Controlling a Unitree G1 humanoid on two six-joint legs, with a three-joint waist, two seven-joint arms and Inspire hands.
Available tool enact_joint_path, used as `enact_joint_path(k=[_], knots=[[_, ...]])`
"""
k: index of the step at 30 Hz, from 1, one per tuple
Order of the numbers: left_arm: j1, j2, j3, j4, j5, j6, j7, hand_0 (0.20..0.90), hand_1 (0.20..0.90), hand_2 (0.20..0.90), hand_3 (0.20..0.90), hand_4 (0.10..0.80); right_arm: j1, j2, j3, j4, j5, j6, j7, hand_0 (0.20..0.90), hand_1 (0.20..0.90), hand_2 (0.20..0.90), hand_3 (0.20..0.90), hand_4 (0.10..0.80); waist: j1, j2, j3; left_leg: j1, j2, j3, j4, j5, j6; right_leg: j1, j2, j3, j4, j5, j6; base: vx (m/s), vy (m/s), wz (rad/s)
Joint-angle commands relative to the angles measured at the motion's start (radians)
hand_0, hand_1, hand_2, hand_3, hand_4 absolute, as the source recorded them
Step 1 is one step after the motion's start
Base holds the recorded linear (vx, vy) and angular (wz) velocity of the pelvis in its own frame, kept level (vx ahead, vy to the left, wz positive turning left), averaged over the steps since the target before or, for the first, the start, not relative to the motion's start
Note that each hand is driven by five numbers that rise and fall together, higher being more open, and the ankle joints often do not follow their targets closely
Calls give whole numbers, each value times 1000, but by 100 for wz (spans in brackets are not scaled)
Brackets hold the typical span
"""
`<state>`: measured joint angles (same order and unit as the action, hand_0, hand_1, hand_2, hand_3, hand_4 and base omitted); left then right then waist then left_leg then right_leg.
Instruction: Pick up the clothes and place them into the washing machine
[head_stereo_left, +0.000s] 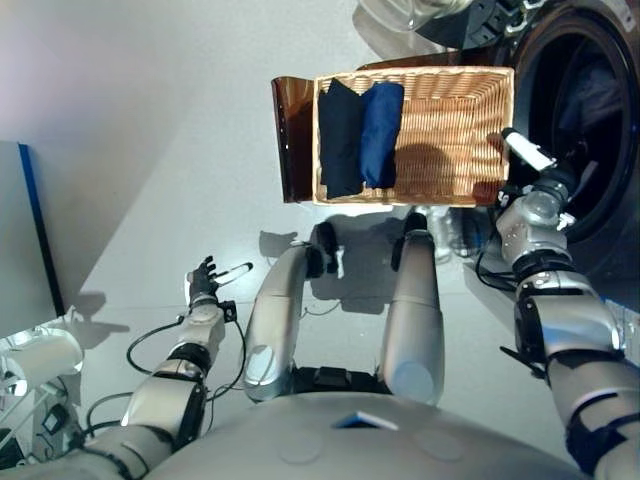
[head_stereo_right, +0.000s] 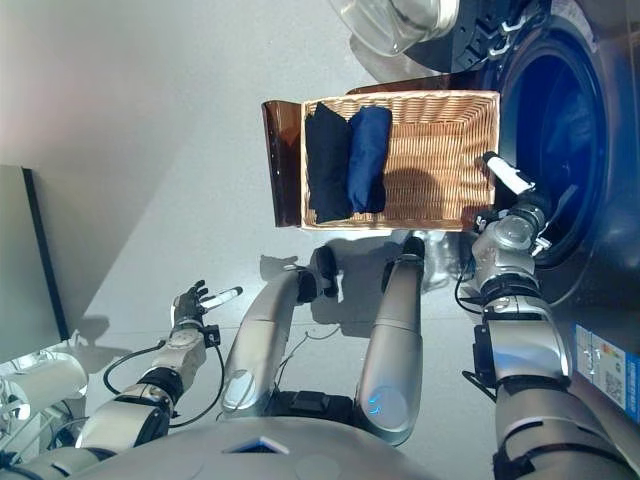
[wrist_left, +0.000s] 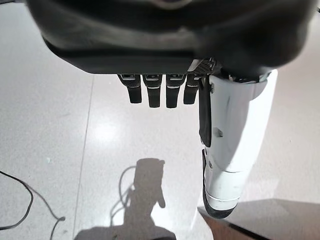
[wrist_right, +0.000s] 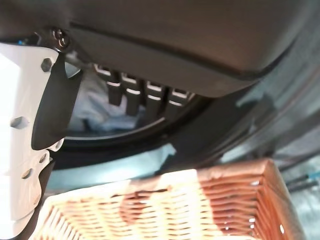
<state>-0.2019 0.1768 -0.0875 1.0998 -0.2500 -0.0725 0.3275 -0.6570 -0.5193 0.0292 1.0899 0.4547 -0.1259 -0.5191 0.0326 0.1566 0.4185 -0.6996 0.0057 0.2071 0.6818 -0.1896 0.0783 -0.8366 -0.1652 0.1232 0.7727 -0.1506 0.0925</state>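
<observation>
A shallow wicker basket (head_stereo_left: 450, 85) rests on a dark brown box (head_stereo_left: 290, 140) beside the washing machine (head_stereo_left: 590, 130), whose door is open. In the basket's left half lie a folded dark navy cloth (head_stereo_left: 340, 135) and a folded blue cloth (head_stereo_left: 382, 135). My right hand (head_stereo_left: 545, 178) is open and empty, at the basket's right edge by the drum opening. In the right wrist view its fingers (wrist_right: 150, 97) point into the drum, where a pale cloth (wrist_right: 95, 115) lies. My left hand (head_stereo_left: 205, 285) is open and empty over the floor at the lower left.
The machine's glass door (head_stereo_left: 400, 15) hangs open above the basket's far edge. A grey panel with a blue edge (head_stereo_left: 30, 230) stands at the left. A white object (head_stereo_left: 45, 360) lies at the lower left. Pale floor (head_stereo_left: 150, 120) spreads left of the box.
</observation>
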Motion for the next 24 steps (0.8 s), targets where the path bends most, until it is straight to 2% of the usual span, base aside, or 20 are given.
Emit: enact_joint_path(k=[1, 2, 4, 5, 6, 7, 10, 11, 13, 15, 17, 19, 24], knots=[[46, 105, 12, 55, 19, -13, 43, 900, 900, 900, 900, 800, 28, -3, 61, -28, -94, -25, 3, 900, 900, 900, 900, 800, 6, -22, -61, 26, -15, -2, -188, 124, -73, 94, -13, 3, -121, 21, -24, 27, -40, -4], [124, 110, 16, -39, 15, -25, 24, 900, 900, 900, 900, 800, 52, -4, 76, -67, -157, -12, -11, 900, 900, 900, 900, 800, 25, -13, -62, 45, -27, -19, -221, 138, -71, 125, -20, -14, -159, 38, -18, 19, -43, -7], [126, 106, 9, -38, 24, -33, 28, 900, 900, 900, 900, 800, 69, 15, 87, -71, -172, -11, 4, 900, 900, 900, 900, 800, 23, -14, -58, 54, -25, -19, -231, 147, -73, 139, -22, -22, -174, 43, -18, 17, -37, 3], [191, 137, 20, -39, 48, -55, 3, 900, 900, 900, 900, 800, 66, -2, 67, -47, -162, -13, 10, 900, 900, 900, 900, 800, 41, -8, -57, 65, -34, -32, -245, 154, -72, 153, -26, -32, -188, 49, -16, 18, -38, 14], [179, 114, -1, -64, 54, -28, 37, 900, 900, 900, 900, 800, 69, 19, 96, -68, -217, -2, -27, 900, 900, 900, 900, 800, 43, -7, -53, 79, -38, -39, -259, 158, -73, 171, -24, -41, -208, 54, -13, 24, -46, 14], [171, 111, -18, -76, 72, -36, 36, 900, 900, 900, 900, 800, 80, 39, 104, -67, -221, -7, -16, 900, 900, 900, 900, 800, 39, -9, -48, 87, -37, -41, -270, 165, -74, 184, -26, -48, -222, 59, -13, 49, -31, 18], [161, 105, -19, -61, 73, -42, 34, 900, 900, 900, 900, 800, 88, 73, 112, -21, -237, -1, -35, 900, 900, 900, 900, 800, 39, -11, -43, 123, -41, -55, -300, 175, -75, 223, -21, -63, -262, 72, -10, 69, -14, 17], [141, 98, -21, -45, 72, -38, 41, 900, 900, 900, 900, 800, 97, 115, 97, -1, -198, -11, -19, 900, 900, 900, 900, 800, 41, -19, -50, 147, -41, -63, -318, 178, -75, 253, -18, -68, -293, 80, -9, 86, -25, 2], [118, 92, -28, -30, 84, -35, 50, 900, 900, 900, 900, 800, 105, 124, 148, 26, -281, 17, -47, 900, 900, 900, 900, 800, 43, -26, -53, 171, -41, -77, -338, 183, -76, 281, -20, -82, -320, 85, -6, 71, -36, -2], [99, 91, -24, -20, 69, -35, 59, 900, 900, 900, 900, 800, 110, 146, 122, 28, -228, 4, -27, 900, 900, 900, 900, 800, 39, -33, -52, 185, -41, -80, -342, 185, -78, 296, -19, -88, -326, 89, -6, 44, -10, 3], [72, 87, -31, -2, 77, -31, 73, 900, 900, 900, 900, 800, 110, 161, 170, 33, -290, 24, -41, 900, 900, 900, 900, 800, 35, -41, -46, 204, -41, -87, -355, 190, -78, 316, -18, -91, -338, 94, -6, 40, -5, 7], [62, 85, -30, 4, 76, -30, 79, 900, 900, 900, 900, 800, 115, 175, 170, 28, -282, 20, -31, 900, 900, 900, 900, 800, 33, -44, -43, 213, -42, -91, -364, 194, -79, 326, -17, -97, -347, 98, -6, 22, 0, 6], [25, 75, -26, 60, 66, -24, 90, 900, 900, 900, 900, 800, 117, 233, 176, 100, -259, 34, -11, 900, 900, 900, 900, 800, 33, -65, -46, 279, -37, -102, -456, 222, -84, 393, -16, -127, -465, 147, 7, 47, 8, 3]])
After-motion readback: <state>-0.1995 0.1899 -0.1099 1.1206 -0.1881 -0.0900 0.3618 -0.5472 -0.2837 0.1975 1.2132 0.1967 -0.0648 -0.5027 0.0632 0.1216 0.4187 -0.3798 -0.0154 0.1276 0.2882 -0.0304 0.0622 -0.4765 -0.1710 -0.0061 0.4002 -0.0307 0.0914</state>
